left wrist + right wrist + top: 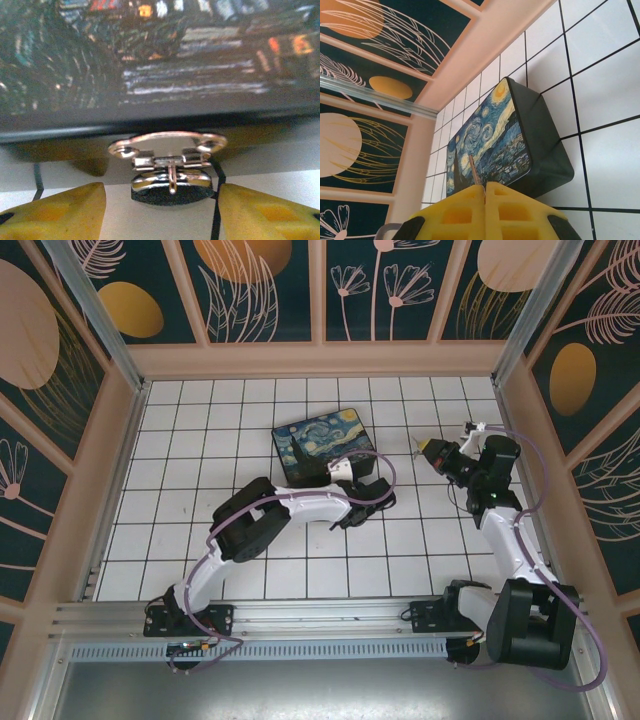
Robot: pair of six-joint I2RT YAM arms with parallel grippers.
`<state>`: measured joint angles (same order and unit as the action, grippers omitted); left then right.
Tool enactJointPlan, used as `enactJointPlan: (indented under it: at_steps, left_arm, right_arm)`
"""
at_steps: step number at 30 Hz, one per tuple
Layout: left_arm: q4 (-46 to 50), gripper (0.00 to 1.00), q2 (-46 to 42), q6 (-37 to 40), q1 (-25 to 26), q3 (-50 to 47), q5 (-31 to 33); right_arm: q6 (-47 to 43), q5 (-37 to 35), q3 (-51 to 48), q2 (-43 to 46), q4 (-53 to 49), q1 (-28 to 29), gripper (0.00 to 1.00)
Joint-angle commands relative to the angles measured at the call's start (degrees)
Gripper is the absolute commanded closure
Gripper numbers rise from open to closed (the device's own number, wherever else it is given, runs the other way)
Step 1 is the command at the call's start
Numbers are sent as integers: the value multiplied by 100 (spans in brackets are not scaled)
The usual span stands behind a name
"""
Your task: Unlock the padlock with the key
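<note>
The padlock (172, 181), a small silvery-dark metal piece with a thin loop on top, hangs from the metal latch on the front wall of the black box with the starry-night lid (322, 444). My left gripper (161, 202) is open, with one yellow finger on each side of the padlock and not touching it. In the top view the left gripper (347, 473) sits at the box's near edge and covers the padlock. My right gripper (485, 189) is shut on the key (474, 171), whose thin grey-brown blade pokes out between the pads. It hovers right of the box (496, 134).
The right gripper (428, 451) hangs about two tiles right of the box. White tiled floor (200, 440) spreads left of and behind the box. Peach walls (320, 358) ring the floor. The arm bases and a metal rail (300, 625) line the near edge.
</note>
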<state>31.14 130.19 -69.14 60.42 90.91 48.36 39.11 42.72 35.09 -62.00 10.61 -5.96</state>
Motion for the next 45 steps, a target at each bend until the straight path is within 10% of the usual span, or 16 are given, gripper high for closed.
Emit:
enactJointPlan:
  at_steps: [1, 16, 45]
  left_arm:
    - [4, 43, 172, -130, -55, 196, 283]
    - [33, 78, -134, -68, -122, 98, 401]
    - [3113, 86, -2425, 364, 92, 516, -1670]
  right_arm:
    - [15, 158, 33, -49, 264, 7, 100]
    - [21, 215, -178, -49, 336, 138, 100]
    - [-322, 215, 548, 315, -847, 191, 100]
